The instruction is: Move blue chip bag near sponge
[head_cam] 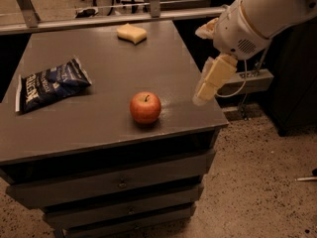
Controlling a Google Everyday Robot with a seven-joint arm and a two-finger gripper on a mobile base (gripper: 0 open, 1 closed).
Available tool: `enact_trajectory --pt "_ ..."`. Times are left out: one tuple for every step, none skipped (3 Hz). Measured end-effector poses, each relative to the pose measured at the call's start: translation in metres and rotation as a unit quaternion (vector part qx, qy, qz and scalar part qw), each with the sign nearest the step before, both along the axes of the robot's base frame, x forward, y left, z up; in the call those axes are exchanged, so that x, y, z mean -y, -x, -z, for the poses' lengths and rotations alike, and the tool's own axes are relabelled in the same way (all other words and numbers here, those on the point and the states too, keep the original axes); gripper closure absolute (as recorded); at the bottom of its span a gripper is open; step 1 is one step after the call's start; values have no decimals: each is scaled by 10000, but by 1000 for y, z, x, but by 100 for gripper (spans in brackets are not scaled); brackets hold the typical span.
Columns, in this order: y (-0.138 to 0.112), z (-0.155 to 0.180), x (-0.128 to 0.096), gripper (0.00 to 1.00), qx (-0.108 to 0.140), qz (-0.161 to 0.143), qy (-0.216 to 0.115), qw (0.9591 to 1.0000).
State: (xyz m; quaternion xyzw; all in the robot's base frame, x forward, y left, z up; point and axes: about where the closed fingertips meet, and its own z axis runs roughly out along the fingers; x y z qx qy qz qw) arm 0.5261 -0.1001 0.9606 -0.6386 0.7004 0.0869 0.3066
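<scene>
The blue chip bag lies flat at the left side of the grey cabinet top, dark blue with white lettering. The pale-yellow sponge lies near the far edge, towards the middle. My gripper hangs from the white arm over the right edge of the top, to the right of the apple and far from both the bag and the sponge. It holds nothing that I can see.
A red apple stands near the front middle of the top. The cabinet has drawers below. A metal rail runs behind the far edge. Speckled floor lies to the right.
</scene>
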Motion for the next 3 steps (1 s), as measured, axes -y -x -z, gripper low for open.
enact_trajectory --pt "0 0 0 0 0 0 0 10000" --pt "-11 2 -20 0 106 -111 -144 9998" --pt "-39 13 -65 0 162 -180 -480 9986"
